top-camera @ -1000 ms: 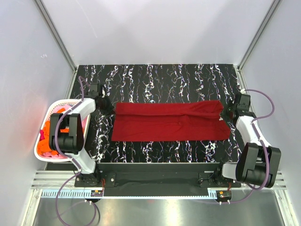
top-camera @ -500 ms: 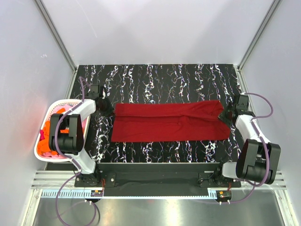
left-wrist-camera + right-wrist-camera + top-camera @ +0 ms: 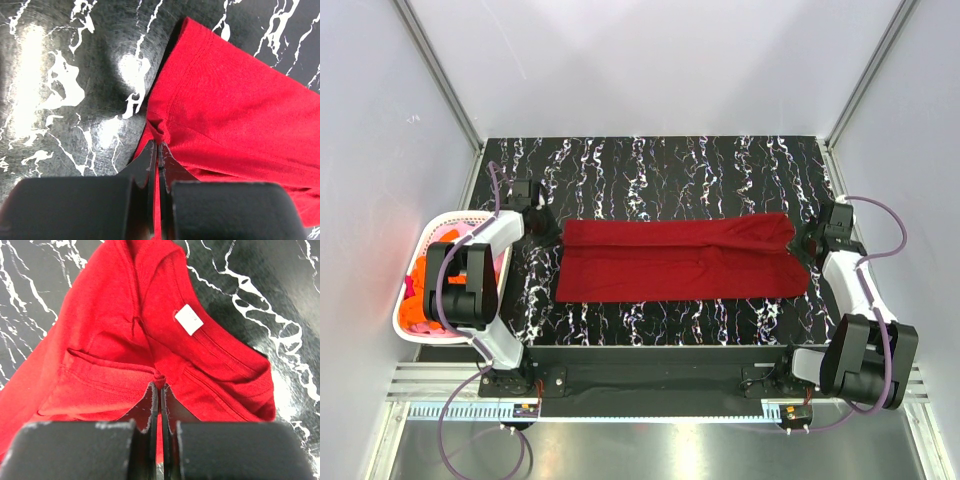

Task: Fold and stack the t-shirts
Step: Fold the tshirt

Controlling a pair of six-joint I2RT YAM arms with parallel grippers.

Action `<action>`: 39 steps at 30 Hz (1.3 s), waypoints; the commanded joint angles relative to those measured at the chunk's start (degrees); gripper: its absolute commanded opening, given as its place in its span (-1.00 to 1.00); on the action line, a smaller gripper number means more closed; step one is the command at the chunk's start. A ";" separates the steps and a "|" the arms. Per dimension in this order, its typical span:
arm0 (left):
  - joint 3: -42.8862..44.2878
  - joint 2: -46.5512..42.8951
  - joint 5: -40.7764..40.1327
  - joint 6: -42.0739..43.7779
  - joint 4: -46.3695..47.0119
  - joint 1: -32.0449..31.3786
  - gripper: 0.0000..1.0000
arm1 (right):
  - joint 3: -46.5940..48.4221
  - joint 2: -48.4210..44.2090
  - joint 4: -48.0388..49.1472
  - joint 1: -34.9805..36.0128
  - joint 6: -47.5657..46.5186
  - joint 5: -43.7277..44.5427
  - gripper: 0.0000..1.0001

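Note:
A dark red t-shirt (image 3: 680,262) lies stretched out as a long band across the middle of the black marbled table, folded lengthwise. At its left end my left gripper (image 3: 553,231) is shut on a pinch of the cloth (image 3: 210,105), and the fingertips (image 3: 158,145) meet on a small pucker near the hem. My right gripper (image 3: 803,244) is shut on the right end, pinching a fold (image 3: 160,385) of the red t-shirt (image 3: 110,340) just below the collar with its white label (image 3: 189,319). More t-shirts, orange (image 3: 420,312) and pink (image 3: 448,234), sit in the basket.
A white plastic basket (image 3: 428,236) stands off the table's left edge beside the left arm. Grey enclosure walls close in on both sides and at the back. The black table (image 3: 660,160) shows bare behind and in front of the shirt.
The right arm has drawn slightly towards the near right, keeping its hold on the shirt's end. The left gripper and the shirt's left end have hardly moved.

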 commanded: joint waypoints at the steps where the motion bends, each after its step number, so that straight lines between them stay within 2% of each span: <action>1: 0.48 -1.92 -3.31 -0.41 1.00 0.04 -1.00 | -1.07 -1.83 0.04 -0.08 0.79 2.35 -1.00; 6: -0.22 -2.10 -4.10 0.20 1.09 0.13 -1.00 | -2.64 -2.09 -0.04 -0.08 1.75 2.17 -1.00; 9: -0.31 -2.62 -4.45 0.02 0.91 0.13 -0.96 | -4.75 -3.67 -0.04 -0.08 4.30 0.60 -0.73; 10: -0.14 -2.97 -4.19 0.37 0.48 0.13 -0.67 | -5.20 -4.29 -0.04 -0.08 4.74 -0.11 -0.49; 11: 0.04 -3.24 -3.93 0.64 0.04 -0.04 -0.53 | -5.55 -4.38 -0.13 -0.08 5.09 -0.55 -0.39; 12: 0.39 -3.68 -4.10 1.08 -1.01 -0.13 -0.50 | -5.73 -4.55 -0.39 -0.17 5.27 -0.99 -0.33; 14: 1.97 -5.69 -4.98 2.39 -3.22 -0.75 -0.57 | -5.03 -5.87 -1.97 -0.08 5.36 -0.56 -0.24; 17: 4.08 -8.86 -6.30 2.49 -4.10 -2.24 -0.48 | -2.13 -8.07 -3.29 -0.08 5.54 -0.81 -0.22; 21: 7.24 -7.90 -4.81 1.78 -4.01 -5.92 -0.45 | 2.52 -6.06 -2.24 1.84 7.03 -5.64 -0.33; 24: 10.83 -3.69 -4.01 1.78 -4.10 -8.65 -0.48 | 6.82 -0.09 -1.80 8.60 5.28 -4.52 -0.33; 28: 12.87 3.07 -1.64 0.47 -4.10 -9.27 -0.52 | 11.75 8.51 -1.10 16.35 3.87 -4.86 -0.32; 35: 13.13 9.15 -5.94 0.99 -4.71 -9.10 -0.53 | 15.72 21.97 1.63 20.22 2.55 -8.46 -0.35; 38: 13.22 11.43 -7.79 0.47 -5.33 -8.75 -0.53 | 15.46 26.81 1.63 20.22 1.50 -7.50 -0.36; 39: 13.05 11.87 -7.79 0.29 -5.50 -8.40 -0.53 | 15.11 27.43 1.45 20.22 1.15 -4.54 -0.36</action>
